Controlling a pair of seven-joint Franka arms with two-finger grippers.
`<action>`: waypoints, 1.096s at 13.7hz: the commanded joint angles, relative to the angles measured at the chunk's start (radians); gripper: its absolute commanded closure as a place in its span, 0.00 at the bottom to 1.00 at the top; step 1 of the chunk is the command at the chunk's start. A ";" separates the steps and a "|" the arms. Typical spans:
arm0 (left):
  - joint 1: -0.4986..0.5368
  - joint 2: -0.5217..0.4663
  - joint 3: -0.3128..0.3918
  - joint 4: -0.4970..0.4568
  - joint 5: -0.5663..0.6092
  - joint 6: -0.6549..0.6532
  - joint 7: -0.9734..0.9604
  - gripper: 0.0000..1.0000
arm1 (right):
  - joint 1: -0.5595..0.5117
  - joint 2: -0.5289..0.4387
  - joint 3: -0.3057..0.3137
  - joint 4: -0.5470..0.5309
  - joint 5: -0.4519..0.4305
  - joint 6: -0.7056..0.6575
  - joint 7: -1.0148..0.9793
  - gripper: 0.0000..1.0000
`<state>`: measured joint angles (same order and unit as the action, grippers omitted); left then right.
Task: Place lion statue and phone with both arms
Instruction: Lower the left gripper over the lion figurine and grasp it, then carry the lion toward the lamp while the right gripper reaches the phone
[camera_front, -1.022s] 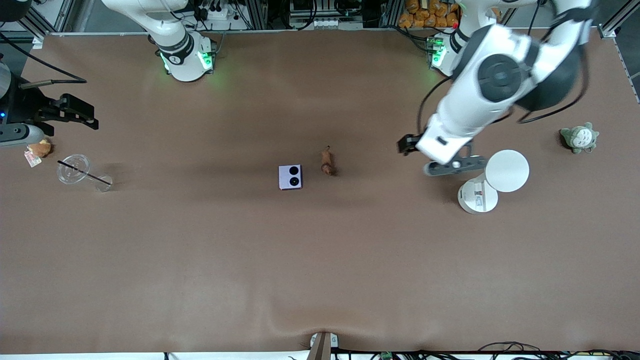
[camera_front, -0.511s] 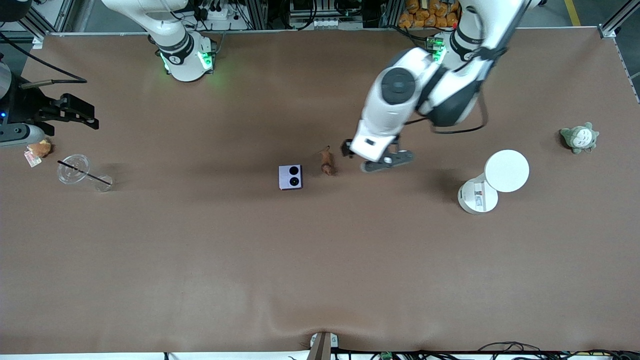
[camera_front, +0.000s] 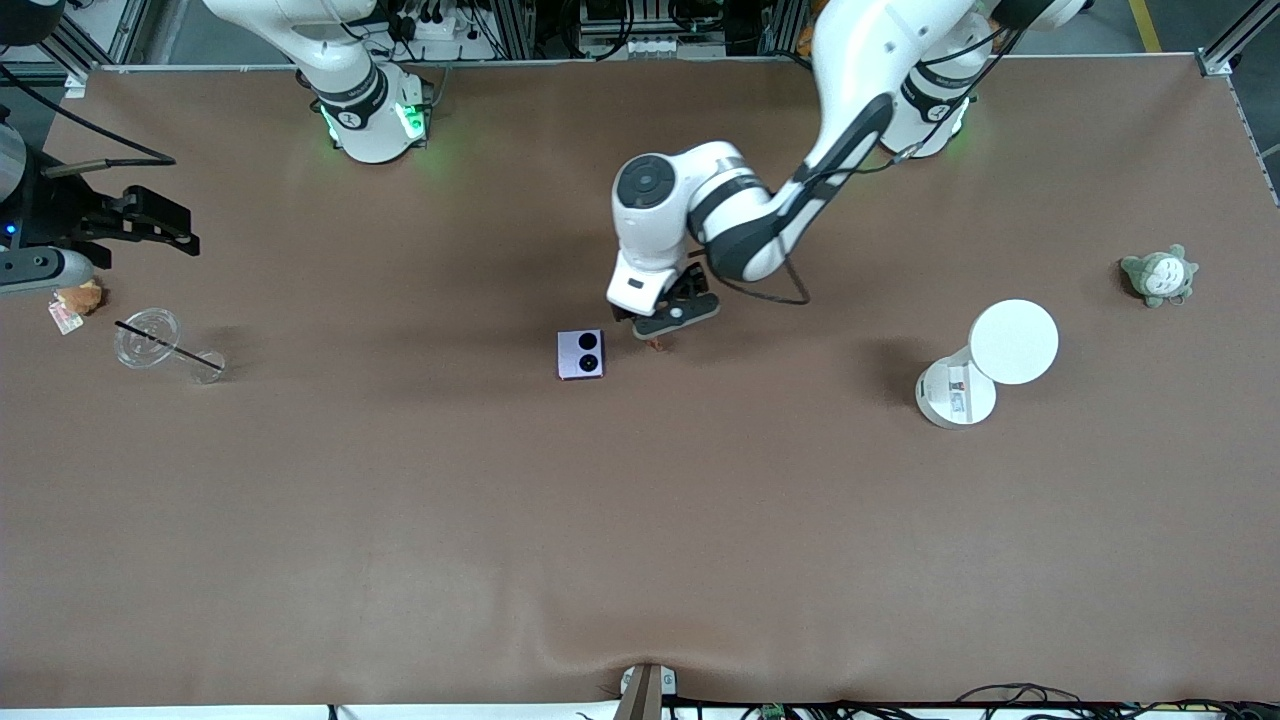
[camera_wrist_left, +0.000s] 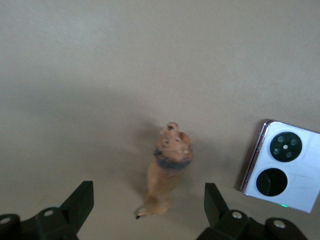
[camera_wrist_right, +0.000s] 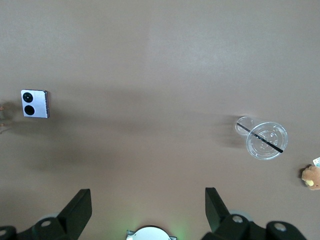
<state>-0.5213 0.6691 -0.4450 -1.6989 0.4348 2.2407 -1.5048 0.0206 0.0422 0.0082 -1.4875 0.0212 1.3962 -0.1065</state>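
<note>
The lion statue is a small orange-brown figurine lying on the brown table near its middle. The left wrist view shows it whole. The pale-lilac folded phone with two black circles lies beside it, toward the right arm's end, and also shows in both wrist views. My left gripper hangs open just over the lion, with its fingers either side of it and not touching it. My right gripper is open and empty, waiting at the right arm's end of the table.
A clear plastic cup with a straw lies near the right gripper, with a round brown plush beside it. A white round-topped stand and a grey-green plush sit toward the left arm's end.
My left arm has swung from beside the white stand toward the table's middle and now hangs over the lion. The right arm, the lion and the phone have not moved.
</note>
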 joint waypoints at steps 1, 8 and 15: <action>-0.003 0.043 0.009 0.044 0.088 0.031 -0.031 0.18 | -0.005 -0.002 0.003 -0.002 0.014 -0.005 0.013 0.00; -0.002 0.072 0.011 0.036 0.146 0.068 -0.020 1.00 | -0.008 0.002 0.003 -0.004 0.014 -0.003 -0.001 0.00; 0.222 -0.060 0.002 -0.068 0.222 0.066 0.222 1.00 | -0.007 0.057 0.003 -0.002 0.014 -0.016 0.001 0.00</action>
<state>-0.3668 0.6894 -0.4345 -1.6888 0.6387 2.2948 -1.3590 0.0206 0.0718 0.0075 -1.4910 0.0212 1.3934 -0.1066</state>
